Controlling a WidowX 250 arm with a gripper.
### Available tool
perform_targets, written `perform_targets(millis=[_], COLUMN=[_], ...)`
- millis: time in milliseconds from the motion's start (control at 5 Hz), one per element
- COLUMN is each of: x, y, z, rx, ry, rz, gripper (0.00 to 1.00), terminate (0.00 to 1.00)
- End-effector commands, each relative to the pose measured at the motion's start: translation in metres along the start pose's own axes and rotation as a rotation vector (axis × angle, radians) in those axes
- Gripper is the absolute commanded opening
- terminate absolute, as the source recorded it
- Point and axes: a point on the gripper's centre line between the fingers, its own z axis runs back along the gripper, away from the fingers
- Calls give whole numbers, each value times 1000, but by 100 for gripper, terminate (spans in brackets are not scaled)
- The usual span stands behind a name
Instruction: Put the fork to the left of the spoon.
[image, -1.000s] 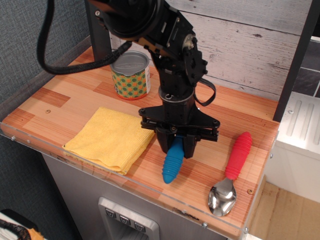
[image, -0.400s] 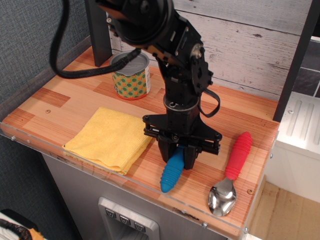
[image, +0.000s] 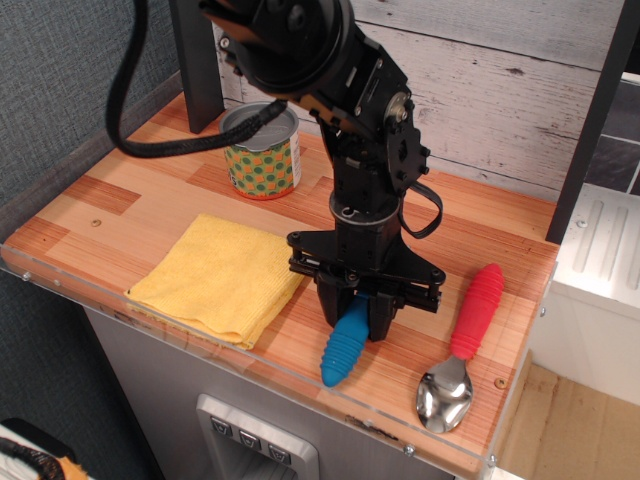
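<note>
Surface: wood-grain counter (image: 120, 215) in orange and pale planks is being edged by a clear plastic strip along the front, with a whitewashed plank wall rising behind it.
Cloth: yellow cloth (image: 220, 278), soft and fuzzy, is being seen folded flat at the left front, one corner reaching the counter's edge.
Can: short round can (image: 262, 152) with a shiny metal lid and an orange, green-dotted wrapper is being seen upright behind the cloth, near the wall.
Fork: only the thick, ribbed blue handle of the fork (image: 343, 348) is being shown; it is rounded at the end, slanting toward the front edge, and its tip appears to be resting on the counter. The metal head is being hidden inside the claw. The fork is being kept between cloth and spoon, left of the spoon and apart from it.
Claw: black gripper (image: 358, 312) is being pointed straight down from a bulky black arm with a looping cable; the jaws are being held narrow, closed around the upper end of the blue handle.
Spoon: spoon (image: 462, 345) is being seen lying at the right, its ribbed red handle pointing toward the wall and its polished round bowl lying near the front edge.
</note>
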Motion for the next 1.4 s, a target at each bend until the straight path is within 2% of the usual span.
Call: perform_targets(millis=[0,400,600,800,1000,1200], x=[10,17,28,35,32,26], y=[1,4,3,20,46,78], z=[17,49,65,85,92,89], rx=[-36,-56,-46,-48,21,25], ry=[-4,-41,-3,-3,-15,-11], rz=[-32,-29,-55,-25,26,115], gripper=[100,100,100,100,100,100], terminate=[0,0,0,0,0,0])
